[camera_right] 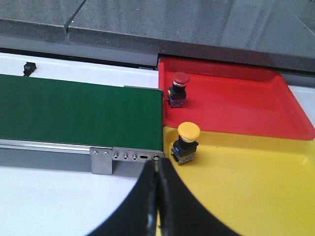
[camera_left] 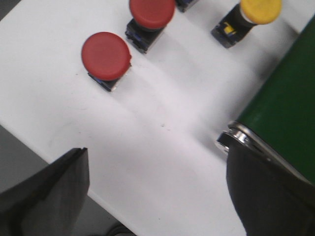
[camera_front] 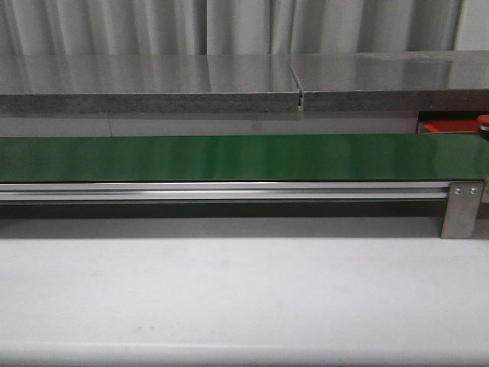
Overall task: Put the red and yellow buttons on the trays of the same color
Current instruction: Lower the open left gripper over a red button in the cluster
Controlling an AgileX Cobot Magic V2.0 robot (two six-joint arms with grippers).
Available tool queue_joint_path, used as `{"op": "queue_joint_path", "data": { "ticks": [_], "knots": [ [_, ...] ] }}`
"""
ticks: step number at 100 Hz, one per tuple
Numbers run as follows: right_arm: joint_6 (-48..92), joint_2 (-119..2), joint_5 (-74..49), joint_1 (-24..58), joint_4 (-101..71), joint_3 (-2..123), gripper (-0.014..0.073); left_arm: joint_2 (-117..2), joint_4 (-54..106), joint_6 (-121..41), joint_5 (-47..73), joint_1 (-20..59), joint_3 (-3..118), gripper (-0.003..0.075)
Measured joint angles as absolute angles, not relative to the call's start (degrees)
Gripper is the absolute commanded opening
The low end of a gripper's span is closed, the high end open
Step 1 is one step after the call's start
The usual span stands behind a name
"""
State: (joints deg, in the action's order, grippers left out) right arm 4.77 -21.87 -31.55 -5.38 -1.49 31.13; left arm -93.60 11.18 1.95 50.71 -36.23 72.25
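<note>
I take the green belt (camera_front: 229,157) as my landmark. In the front view it runs across the white table (camera_front: 229,298) w/ its alu rail just below, and only a sliver of the red tray (camera_front: 451,126) peeks out behind the belt's right end. No arm shows in that view.

Right wrist cam: the red tray (camera_right: 236,101) sits just past the belt's (camera_right: 74,115) end, on its far side, w/ one red button (camera_right: 178,88) standing upright inside, near the corner closest to the belt. The yellow tray (camera_right: 256,182) lies beside the red one, touching it, also just off the belt end; a yellow button (camera_right: 187,142) stands upright in it close to the belt's end bracket. The right gripper (camera_right: 156,206) has its dark fingers pressed together, nothing between them, so closed & empty, hanging over the table near the belt's end bracket.

Left wrist cam: two red buttons (camera_left: 106,56) and (camera_left: 151,14) plus one yellow button (camera_left: 256,14) stand on the white table (camera_left: 162,147) off the belt's (camera_left: 290,113) end, none in a tray. The left gripper (camera_left: 157,191) is spread wide, fingers (camera_left: 54,196) apart w/ bare table between, holding nothing
</note>
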Motion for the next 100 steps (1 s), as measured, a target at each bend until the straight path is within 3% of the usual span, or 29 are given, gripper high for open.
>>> {"op": "queue_joint_path", "data": {
  "ticks": [50, 93, 100],
  "knots": [
    [4.77, -21.87, -31.55, -5.38, -1.49, 31.13, -0.0118, -111.64, 12.42, -0.47, 58.61, -39.53, 87.21, 0.0566],
    [4.77, -21.87, -31.64, -5.38, -1.49, 31.13, -0.0118, -117.84, 12.47, -0.99, 57.17, -39.53, 91.82, 0.0564],
    [4.77, -21.87, -31.64, -5.38, -1.49, 31.13, -0.0118, -118.20, 12.47, -0.99, 56.66, -39.53, 91.94, 0.0536]
  ]
}}
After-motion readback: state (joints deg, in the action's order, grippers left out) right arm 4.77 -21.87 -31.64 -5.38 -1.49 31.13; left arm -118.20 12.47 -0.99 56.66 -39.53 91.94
